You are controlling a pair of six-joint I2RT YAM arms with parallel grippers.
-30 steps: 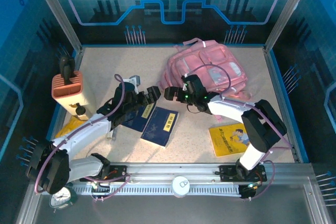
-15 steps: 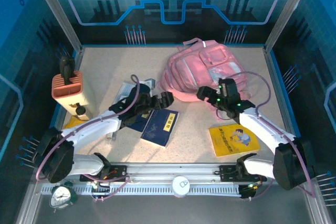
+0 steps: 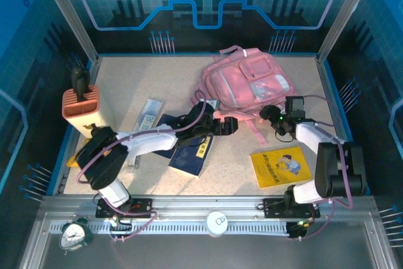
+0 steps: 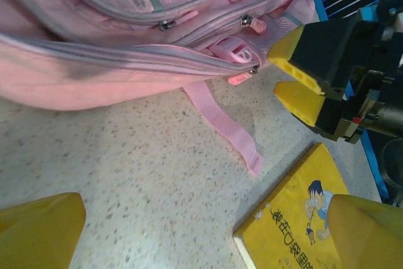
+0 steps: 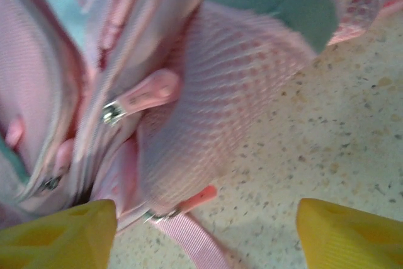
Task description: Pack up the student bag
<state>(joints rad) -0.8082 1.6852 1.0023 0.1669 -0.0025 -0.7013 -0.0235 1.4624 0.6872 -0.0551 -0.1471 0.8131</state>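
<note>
Pink student bag [image 3: 249, 86] lying on a speckled table [image 3: 157, 80], upper right of centre in the overhead frame
Both grippers sit at its lower edge: left gripper [image 3: 230, 125] with jaws spread wide on nothing, right gripper [image 3: 272, 118] with jaws apart beside a zip pull [image 5: 148, 92]; a yellow book [image 3: 280, 166] lies below them
</note>
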